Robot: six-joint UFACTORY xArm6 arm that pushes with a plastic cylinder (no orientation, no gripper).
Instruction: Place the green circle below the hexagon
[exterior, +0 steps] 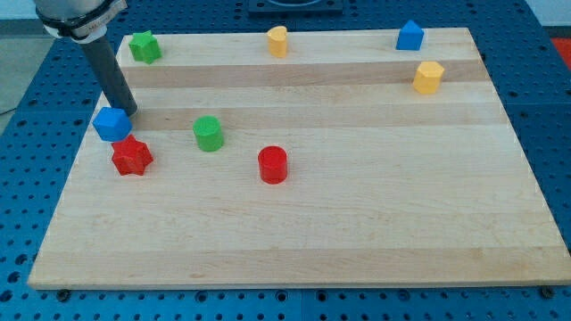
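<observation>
The rod has no fingers to open or close; its tip (pixel 130 112) rests at the board's left, touching or just above the blue block (pixel 111 124), with the red star (pixel 132 156) just below that. The green circle (pixel 208 133) sits left of centre, well apart from the yellow hexagon (pixel 428 78) at the view's upper right. To push well, the tip should come round to the circle's left side and drive it rightward in 1 steady line above the red cylinder (pixel 273 165), then finish beneath the hexagon.

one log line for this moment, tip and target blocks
my tip: just above blue block | green circle: untouched, right of tip | yellow hexagon: far right | status: not placed
</observation>
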